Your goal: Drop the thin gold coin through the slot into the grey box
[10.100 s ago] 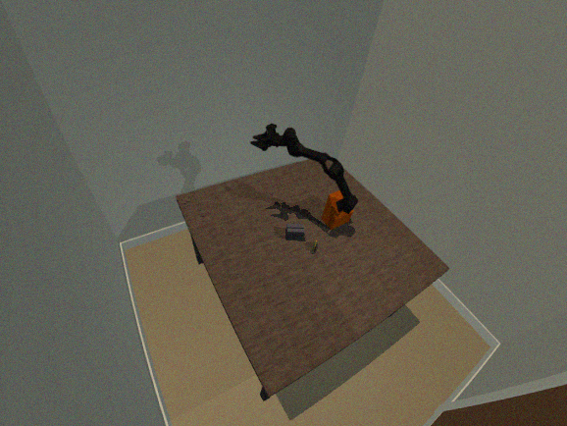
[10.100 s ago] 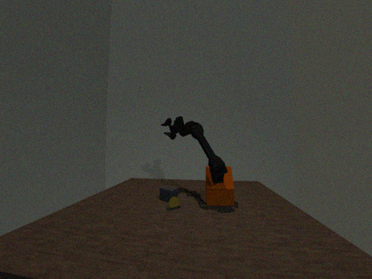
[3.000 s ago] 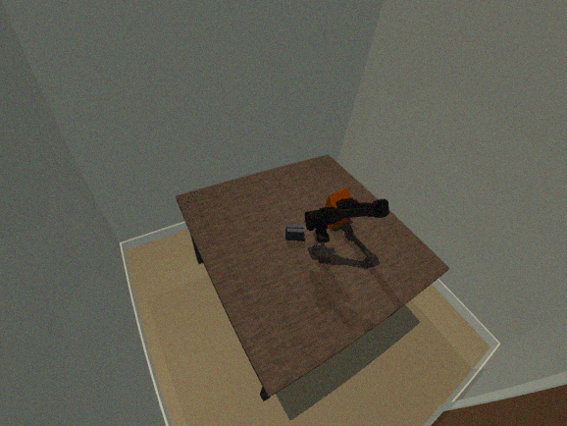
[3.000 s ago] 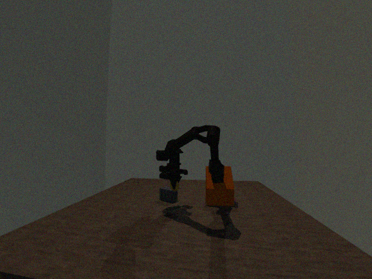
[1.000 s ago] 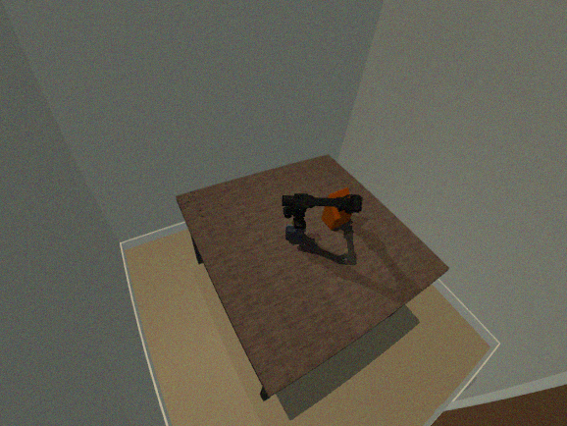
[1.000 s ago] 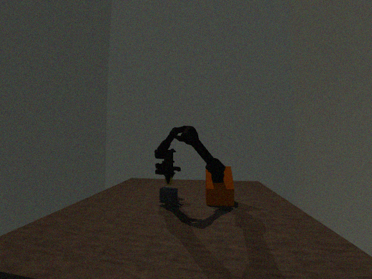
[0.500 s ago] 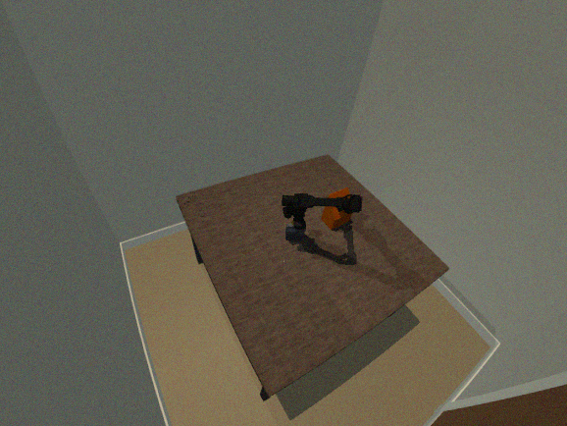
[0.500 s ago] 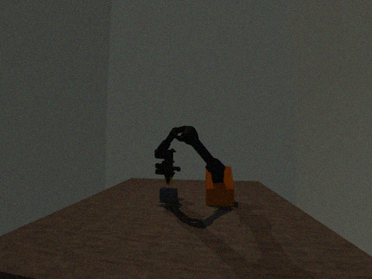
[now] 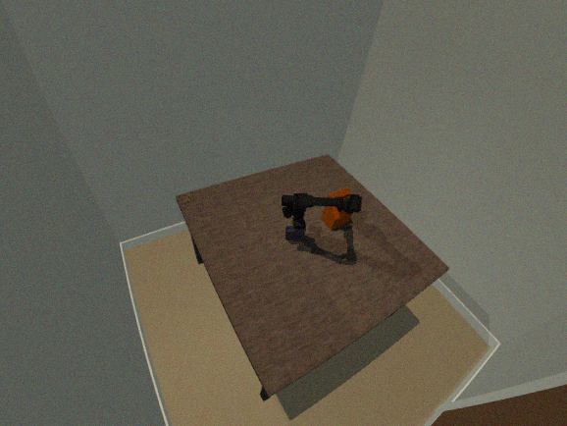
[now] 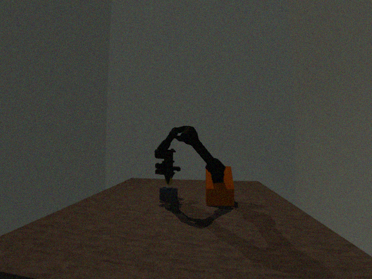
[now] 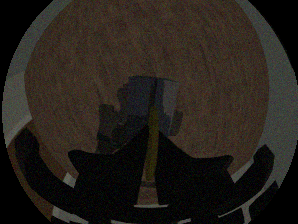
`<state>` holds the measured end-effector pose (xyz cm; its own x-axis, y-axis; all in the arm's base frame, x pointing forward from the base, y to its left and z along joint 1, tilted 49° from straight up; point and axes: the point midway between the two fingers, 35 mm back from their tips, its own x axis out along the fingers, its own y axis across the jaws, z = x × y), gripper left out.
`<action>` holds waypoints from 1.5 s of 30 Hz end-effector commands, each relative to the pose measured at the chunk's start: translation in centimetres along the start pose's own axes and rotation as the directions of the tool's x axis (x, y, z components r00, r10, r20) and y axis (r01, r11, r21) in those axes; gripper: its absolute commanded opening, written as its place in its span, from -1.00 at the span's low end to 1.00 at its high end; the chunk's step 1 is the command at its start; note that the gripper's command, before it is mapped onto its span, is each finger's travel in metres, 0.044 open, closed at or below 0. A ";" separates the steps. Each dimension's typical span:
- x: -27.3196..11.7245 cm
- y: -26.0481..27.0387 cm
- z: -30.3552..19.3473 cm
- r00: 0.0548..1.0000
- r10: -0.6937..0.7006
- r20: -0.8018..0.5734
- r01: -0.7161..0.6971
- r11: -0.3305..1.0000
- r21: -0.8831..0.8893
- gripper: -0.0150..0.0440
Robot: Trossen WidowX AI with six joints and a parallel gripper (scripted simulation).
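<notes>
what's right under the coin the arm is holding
The grey box sits directly below the coin, which the end effector grips edge-on. The coin hides part of the slot, and the box's inside cannot be seen.

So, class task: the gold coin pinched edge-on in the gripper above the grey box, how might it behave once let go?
The coin looks thin and rigid, so it should probably drop straight without bending. Held by the gripper on its flat faces, it may slip if tilted. If it misses the grey box, landing on edge, it would likely roll or topple on the table.
</notes>
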<state>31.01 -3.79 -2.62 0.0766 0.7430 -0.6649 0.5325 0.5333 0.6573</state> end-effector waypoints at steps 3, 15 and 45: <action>0.2 0.0 0.0 1.000 0.000 0.000 0.000 1.000 0.001 -0.49; 0.9 -0.1 -0.1 1.000 0.000 0.000 0.000 1.000 0.007 -0.49; 1.7 0.0 0.0 1.000 -0.003 0.001 0.003 1.000 0.001 0.05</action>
<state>31.09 -2.52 -3.79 0.0762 0.7413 -0.6668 0.5343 0.5343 0.6550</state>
